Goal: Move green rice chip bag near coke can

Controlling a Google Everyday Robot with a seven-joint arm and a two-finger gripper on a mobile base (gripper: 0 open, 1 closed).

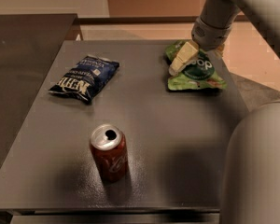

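The green rice chip bag (199, 73) lies flat at the table's far right, its dark green round logo facing up. My gripper (178, 64) comes down from the upper right and sits on the bag's left part, hiding some of it. The coke can (109, 153) stands upright near the table's front edge, left of centre, its silver top open. The can and the bag are far apart, with bare table between them.
A dark blue chip bag (84, 77) lies at the far left of the dark grey table (177, 139). A thick grey part of my arm (256, 167) fills the lower right corner, over the table's right front edge. A dark counter (23, 45) adjoins on the left.
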